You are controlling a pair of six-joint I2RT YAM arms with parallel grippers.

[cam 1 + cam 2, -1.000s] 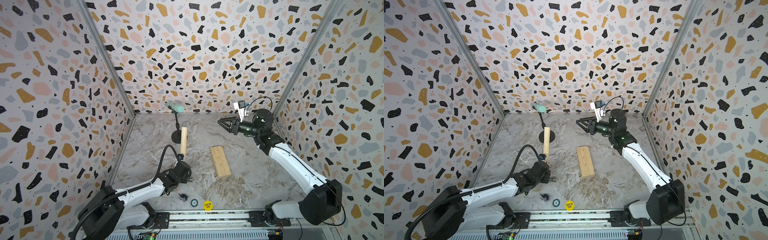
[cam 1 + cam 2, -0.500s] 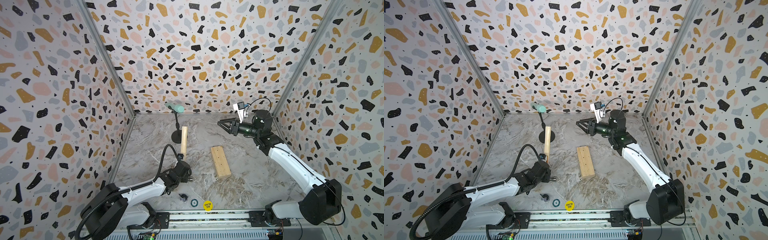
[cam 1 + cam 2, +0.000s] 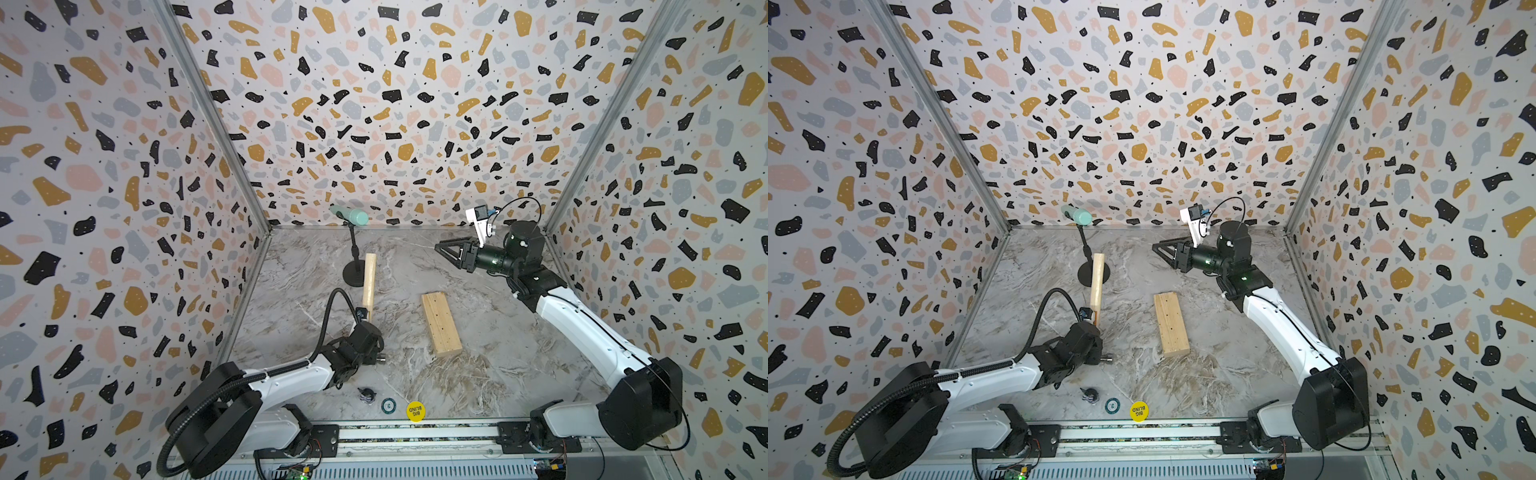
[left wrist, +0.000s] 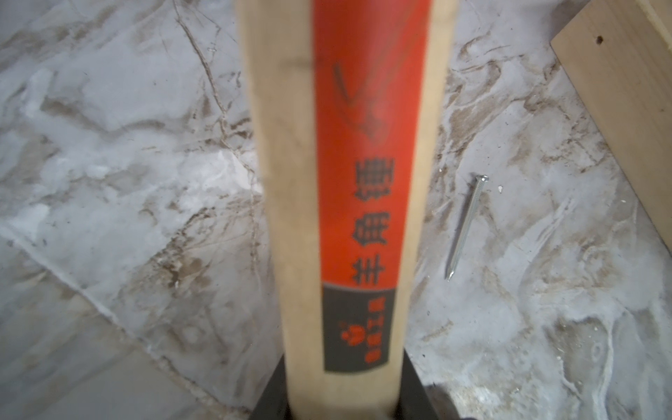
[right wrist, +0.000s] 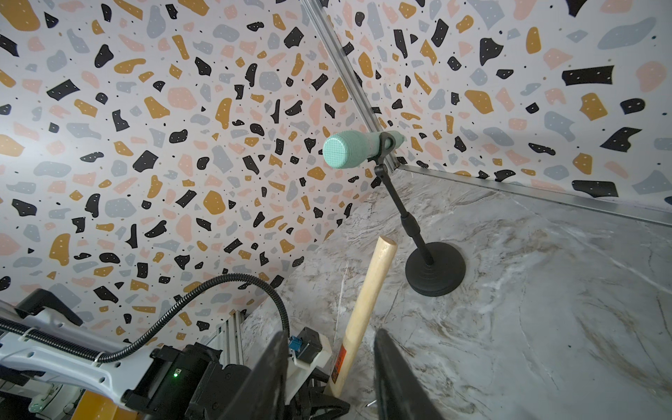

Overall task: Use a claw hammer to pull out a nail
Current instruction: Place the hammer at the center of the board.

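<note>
Almost nothing has moved in the last 1 second: the 2 arms, the hammer and the block stand as they stood before, so the work seems to pause.

The left pincer (image 4: 342, 409) is closed on the claw hammer (image 3: 368, 282). It grips low on the wooden handle, close to the steel head. In the left wrist view the handle rises from between the dark jaws, with its orange-and-black label toward the camera. Pincer and hammer are beside the wood block (image 3: 441, 324), on the left arm's side of it, and do not touch it.

The nail (image 4: 467, 227) lies flat on the marble floor between the handle and the wood block, free of both.

The right pincer (image 5: 331, 349) hangs in the air well beyond the far end of the wood block. Its jaws are a narrow way apart and nothing is between them.

I judge that the pull is already done, because the nail is out of the wood and only small dark holes show on the block. What remains is probably only to put the hammer down.
</note>
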